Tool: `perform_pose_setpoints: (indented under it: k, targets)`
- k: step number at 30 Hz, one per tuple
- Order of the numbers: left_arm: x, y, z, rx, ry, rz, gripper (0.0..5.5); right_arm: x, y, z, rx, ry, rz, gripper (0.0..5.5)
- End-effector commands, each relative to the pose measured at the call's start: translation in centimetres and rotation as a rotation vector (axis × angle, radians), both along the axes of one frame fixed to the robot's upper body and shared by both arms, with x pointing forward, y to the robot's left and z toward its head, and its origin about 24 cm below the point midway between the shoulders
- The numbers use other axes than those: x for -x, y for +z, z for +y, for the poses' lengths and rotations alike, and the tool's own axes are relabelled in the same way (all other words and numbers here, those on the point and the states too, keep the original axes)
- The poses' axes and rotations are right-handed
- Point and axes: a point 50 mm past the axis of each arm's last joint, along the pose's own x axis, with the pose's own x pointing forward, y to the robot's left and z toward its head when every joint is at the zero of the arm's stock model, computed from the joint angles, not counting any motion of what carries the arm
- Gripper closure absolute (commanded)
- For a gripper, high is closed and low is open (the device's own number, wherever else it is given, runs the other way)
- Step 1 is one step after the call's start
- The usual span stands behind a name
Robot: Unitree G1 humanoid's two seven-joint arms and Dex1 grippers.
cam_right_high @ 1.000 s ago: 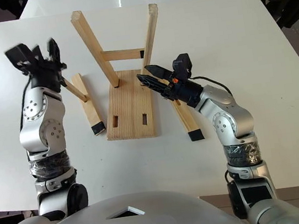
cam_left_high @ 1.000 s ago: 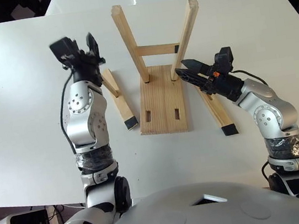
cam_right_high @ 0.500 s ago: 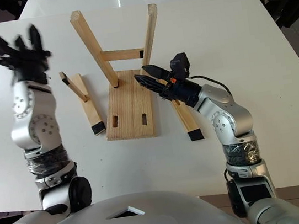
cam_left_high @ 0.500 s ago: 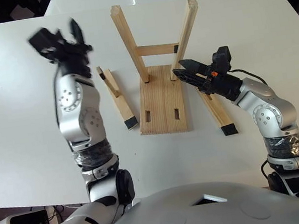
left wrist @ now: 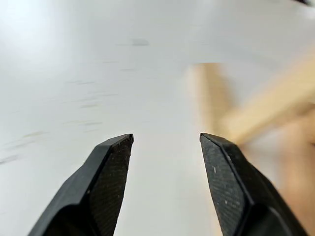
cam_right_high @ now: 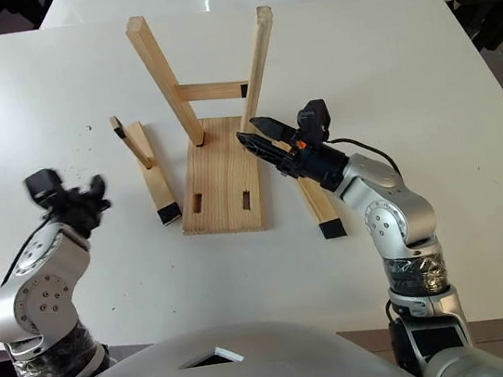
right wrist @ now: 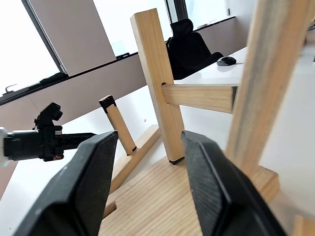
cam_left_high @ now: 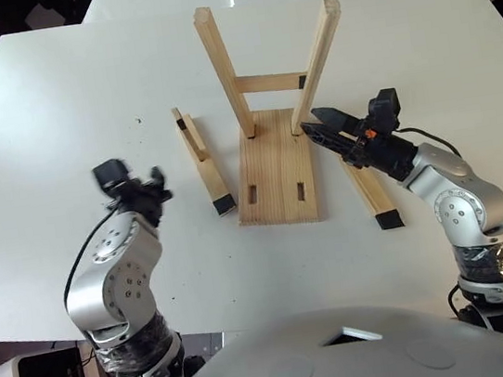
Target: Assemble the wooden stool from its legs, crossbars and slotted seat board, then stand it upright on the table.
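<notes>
Hovering low over table, left claw released, right claw spread beside stool leg

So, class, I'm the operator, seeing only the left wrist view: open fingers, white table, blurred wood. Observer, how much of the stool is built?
Observer: Two legs and a crossbar stand in the flat seat board's far end; its near slots are empty.
Operator: And the other parts?
Observer: One loose leg piece lies left of the board, a second piece right of it.
</notes>
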Motion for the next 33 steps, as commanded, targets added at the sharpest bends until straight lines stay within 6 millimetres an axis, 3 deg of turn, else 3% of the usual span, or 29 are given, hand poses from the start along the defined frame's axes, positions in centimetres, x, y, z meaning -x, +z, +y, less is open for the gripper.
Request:
perform_pose_setpoints:
  k: [1,7,13,26,33]
  targets:
    - [-1.0,0.6,-2.7,0.056,-0.120,0.038,2.57,0.1,-0.2,0.1,0.016,-0.005,-0.001,3.13]
    - [-0.6,-0.5,-3.8,0.048,-0.137,0.149,1.63,-0.3,-0.3,0.5,0.046,0.056,-0.002,3.13]
    - [-1.0,-0.6,-4.0,0.012,-0.106,0.164,1.63,-1.0,0.0,0.5,0.054,0.076,-0.015,3.13]
    - [-2.2,-3.5,-5.4,-0.034,-0.097,0.336,1.63,-1.2,-0.8,1.5,0.054,0.095,-0.004,3.13]
    - [-0.9,-3.7,-3.6,-0.064,-0.041,0.408,1.63,-0.4,-1.3,1.5,0.038,0.064,0.012,3.13]
